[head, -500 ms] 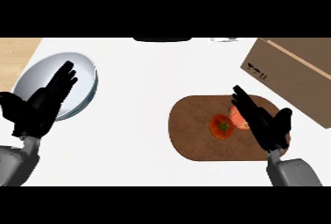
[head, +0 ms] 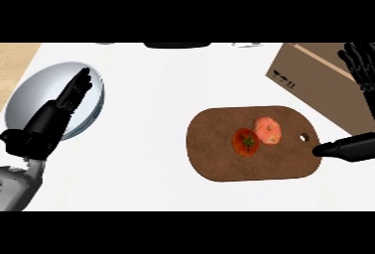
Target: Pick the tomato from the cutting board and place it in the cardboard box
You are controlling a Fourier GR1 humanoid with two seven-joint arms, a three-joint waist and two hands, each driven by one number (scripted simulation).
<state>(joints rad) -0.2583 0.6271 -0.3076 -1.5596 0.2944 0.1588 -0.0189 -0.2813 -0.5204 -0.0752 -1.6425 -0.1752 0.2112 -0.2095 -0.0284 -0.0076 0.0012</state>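
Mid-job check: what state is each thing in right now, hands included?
Tomato: on the board, stem up, unheld.
Pink piece: on the board, against the tomato.
Board: flat on the counter.
Box: upright, beyond the board's right end; whether open, cannot tell.
Plate: on the counter, partly behind the left hand.
Left hand: open, holding nothing.
Right hand: open, holding nothing.

A white counter point(head: 147, 124) fills nearly the whole view, plain and bright. Over on the left lies a round grey plate point(head: 36, 94), shiny, flat on that counter, close to its left edge. Up in the far left corner, a strip of pale wood surface point(head: 18, 52) borders the white. Along the top edge, a dark object point(head: 178, 45) is just peeking in, too cropped to identify
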